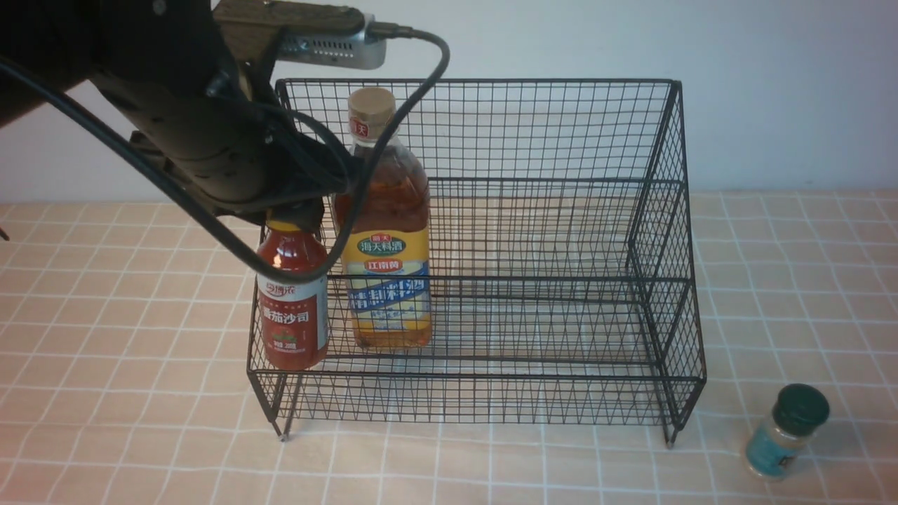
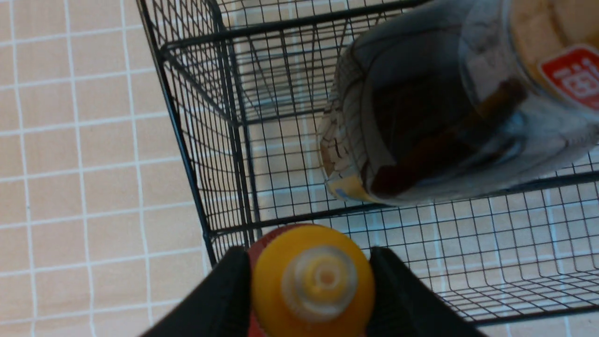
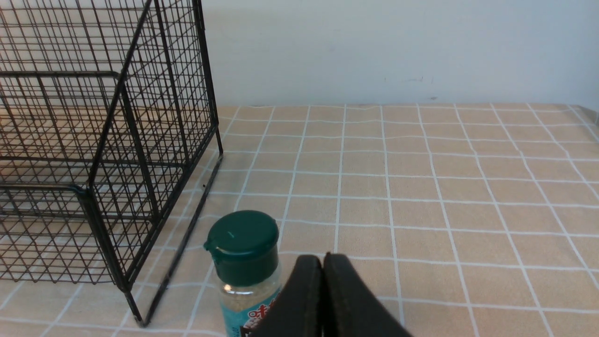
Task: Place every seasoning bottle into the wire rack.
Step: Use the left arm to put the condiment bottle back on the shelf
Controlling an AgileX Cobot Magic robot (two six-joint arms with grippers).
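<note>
The black wire rack [image 1: 491,280] standing on the checked cloth [image 1: 140,337], the amber bottle [image 1: 389,259] upright inside it, my left gripper [image 2: 312,276] pinching the red sauce bottle's yellow cap at the rack's left end, the teal shaker [image 1: 779,438] outside to the right, my right gripper [image 3: 323,262] pressed together.

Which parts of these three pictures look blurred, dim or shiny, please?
Left wrist view: the tool's fingertips are soft and out of focus, and the large bottle shows glassy reflections; front view: the left arm is dark, little detail; right wrist view: the green lid looks fairly sharp.
</note>
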